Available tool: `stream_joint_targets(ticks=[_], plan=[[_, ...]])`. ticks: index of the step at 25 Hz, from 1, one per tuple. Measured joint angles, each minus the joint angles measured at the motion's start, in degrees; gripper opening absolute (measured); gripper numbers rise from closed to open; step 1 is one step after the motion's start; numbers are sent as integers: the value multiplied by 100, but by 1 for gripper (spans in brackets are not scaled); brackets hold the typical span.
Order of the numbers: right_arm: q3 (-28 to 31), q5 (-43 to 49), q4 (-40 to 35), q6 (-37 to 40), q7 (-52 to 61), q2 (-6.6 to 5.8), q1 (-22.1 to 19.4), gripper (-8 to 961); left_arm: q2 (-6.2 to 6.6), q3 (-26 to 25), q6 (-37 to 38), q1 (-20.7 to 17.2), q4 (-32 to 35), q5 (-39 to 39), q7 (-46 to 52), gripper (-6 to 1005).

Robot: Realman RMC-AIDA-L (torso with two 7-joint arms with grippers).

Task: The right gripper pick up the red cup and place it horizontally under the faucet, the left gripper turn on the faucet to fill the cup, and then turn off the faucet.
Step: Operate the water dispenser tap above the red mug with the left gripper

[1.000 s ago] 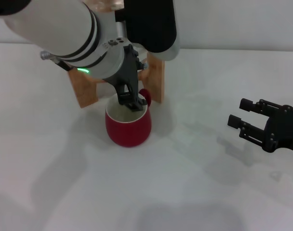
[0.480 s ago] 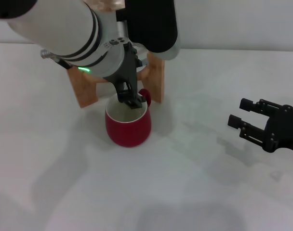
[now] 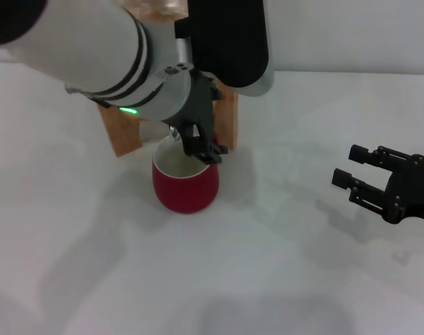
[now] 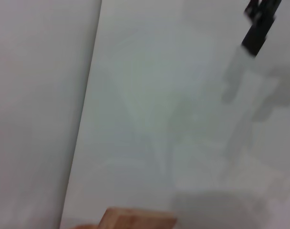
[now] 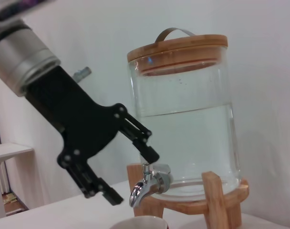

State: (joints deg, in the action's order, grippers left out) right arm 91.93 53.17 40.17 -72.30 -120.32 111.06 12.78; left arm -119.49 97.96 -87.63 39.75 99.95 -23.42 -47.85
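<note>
The red cup (image 3: 185,185) stands upright on the white table in front of the wooden stand (image 3: 124,134); its cream rim (image 5: 138,222) shows just below the faucet (image 5: 146,185). The chrome faucet sticks out from the clear water jar (image 5: 185,119); in the head view only a glint of the faucet (image 3: 173,132) shows behind the arm. My left gripper (image 3: 203,148) hangs over the cup's far rim. In the right wrist view the left gripper (image 5: 133,177) is open, one fingertip (image 5: 151,154) by the faucet's lever. My right gripper (image 3: 369,181) is open and empty, far to the right.
The jar has a bamboo lid (image 5: 177,50) and sits on the stand (image 5: 212,202). My left arm (image 3: 93,49) hides most of the jar in the head view. Bare white table (image 3: 268,279) lies in front and between the cup and the right gripper.
My left gripper has lifted slightly and shifted a little right. The cup and the right gripper have stayed put.
</note>
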Motion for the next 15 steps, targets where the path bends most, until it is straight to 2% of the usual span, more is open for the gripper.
stream_joint_targets(ticks=[3,6,11,15], plan=[[1,0,0,-10,0,-7,-15,543,4,-120,-58,-313,373,-158,14,815],[2,0,0,-24,0,-9,-51,543,10,-490,-82,-794,755,-644,7,815],[14,-2,0,-72,0,-16,-75,543,26,-1387,-4,-1765,1150,-1913,-78,815],[17,-2,-1,-88,2,-15,-75,543,21,-2035,57,-2407,1155,-2928,-174,815]])
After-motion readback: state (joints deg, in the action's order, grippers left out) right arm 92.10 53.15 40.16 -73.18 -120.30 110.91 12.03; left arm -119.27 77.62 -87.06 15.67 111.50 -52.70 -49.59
